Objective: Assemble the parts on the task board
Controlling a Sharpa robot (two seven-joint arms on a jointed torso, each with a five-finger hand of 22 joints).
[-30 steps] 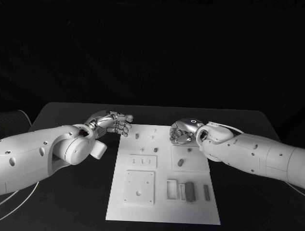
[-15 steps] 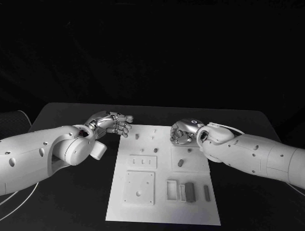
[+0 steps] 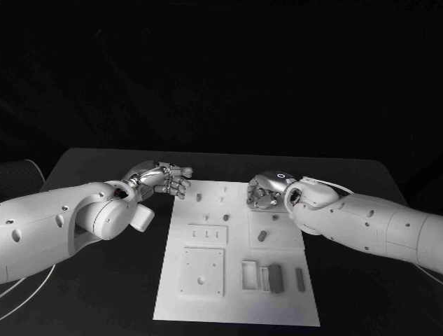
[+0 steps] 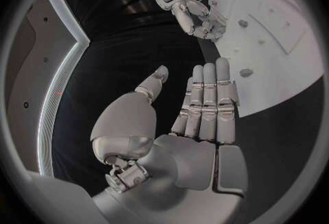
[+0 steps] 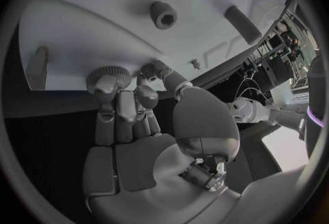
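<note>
The white task board [image 3: 236, 280] lies in the middle of the black table. Small grey parts sit on it: two near the far edge [image 3: 199, 199], one at mid-board [image 3: 262, 236], and slim pieces [image 3: 278, 278] near the front right. My left hand [image 3: 164, 180] hovers by the board's far left corner, fingers slightly bent and close together, holding nothing. My right hand [image 3: 264, 192] is over the far right part of the board, its fingers [image 5: 130, 98] curled with their tips down on the white surface. I see a round ribbed part at their tips. A hex-holed part [image 5: 164, 15] and a cylinder [image 5: 243, 24] lie just beyond those fingers.
Raised square plates [image 3: 202, 273] and a slotted holder [image 3: 250, 274] take up the near half of the board. Bare black table [image 3: 353, 175] runs along both sides of the board. A white cable [image 3: 19, 294] curves at the near left.
</note>
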